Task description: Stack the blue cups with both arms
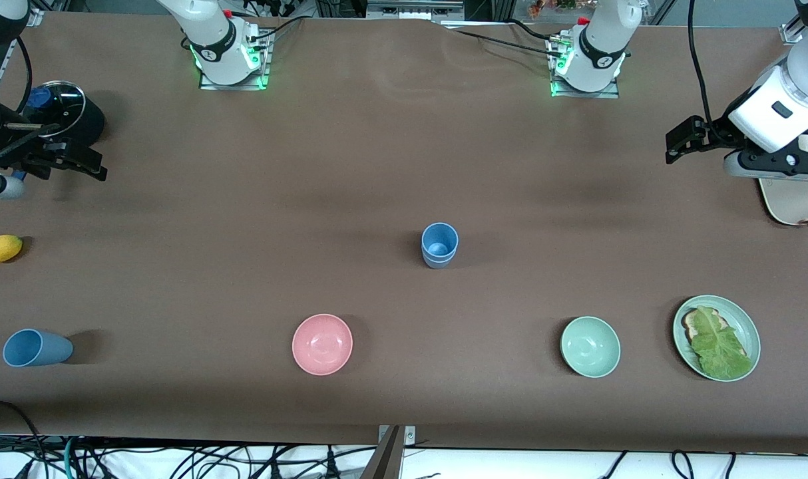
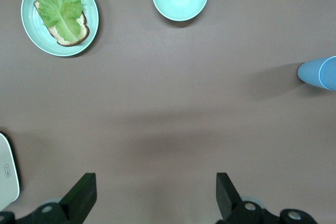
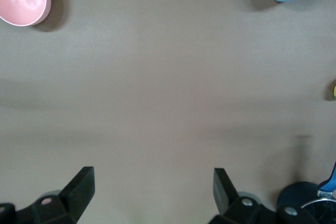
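Lowest in the frame, a row along the front edge, starting at the right arm's end: lone blue cup point(image 1: 36, 348) standing upright; then pink bowl point(image 1: 322, 344) upright, well apart from it; then pale green bowl point(image 1: 590, 346) upright; then green plate point(image 1: 749, 330) just beside that bowl, carrying a slice of toast point(image 1: 691, 323) under a lettuce leaf point(image 1: 720, 346). Higher up, at mid-height by the edge at the right arm's end, a small yellow fruit point(image 1: 1, 248) on the brown table point(image 1: 244, 219). Dead centre of the frame, well apart from everything else, stacked blue cups point(image 1: 439, 245) standing upright, a brighter one seated inside a greyer one. In the upper corner at the right arm's end, right gripper point(image 1: 78, 163) hanging over bare table, fingers spread wide with nothing between them, next to a black pot point(image 1: 78, 116) with a glass lid. In the upper part of the frame at the left arm's end, left gripper point(image 1: 683, 140) over bare table, likewise spread wide and empty, close to a white board point(image 1: 793, 203) at the frame's edge. Both arms parked away from every cup.
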